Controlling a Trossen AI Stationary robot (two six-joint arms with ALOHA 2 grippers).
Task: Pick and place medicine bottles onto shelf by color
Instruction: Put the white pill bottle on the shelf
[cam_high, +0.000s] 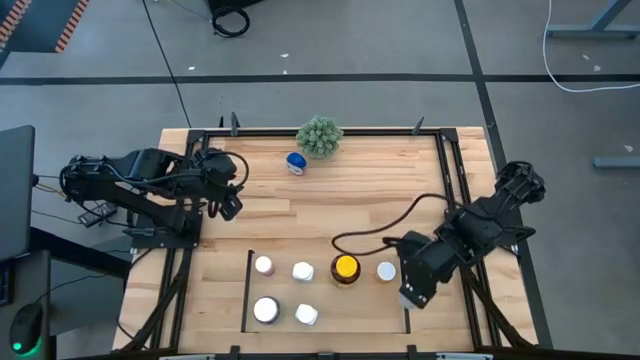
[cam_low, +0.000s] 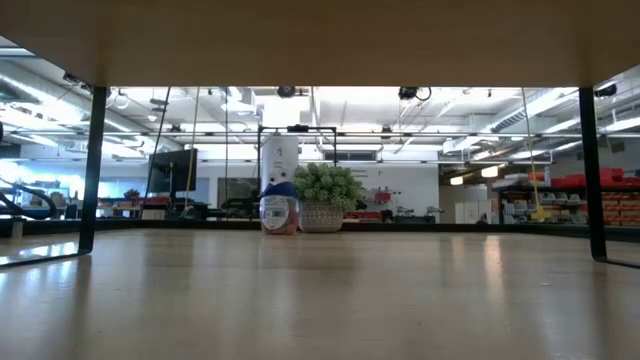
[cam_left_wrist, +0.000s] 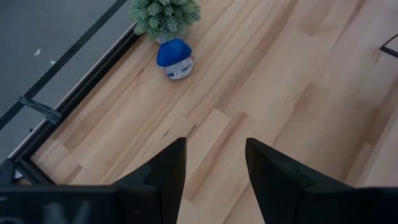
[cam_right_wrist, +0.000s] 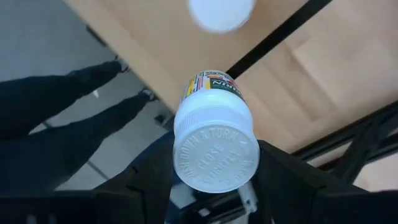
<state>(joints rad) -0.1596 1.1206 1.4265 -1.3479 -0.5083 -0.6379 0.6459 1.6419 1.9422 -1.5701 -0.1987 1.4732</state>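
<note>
Risk sits with the right gripper (cam_high: 412, 296), low right of the high view, at the shelf (cam_high: 247, 290) outline's right edge; six capped bottles stand inside.

Low view: only the blue bottle (cam_low: 279, 210) shows, centre, before the plant (cam_low: 325, 192).

Left wrist view: the left gripper (cam_left_wrist: 214, 171) is spread and empty.

Right wrist view: the right fingers pinch a white-capped bottle (cam_right_wrist: 214, 149) near its cap; a slip could drop it outside the black strip.
</note>
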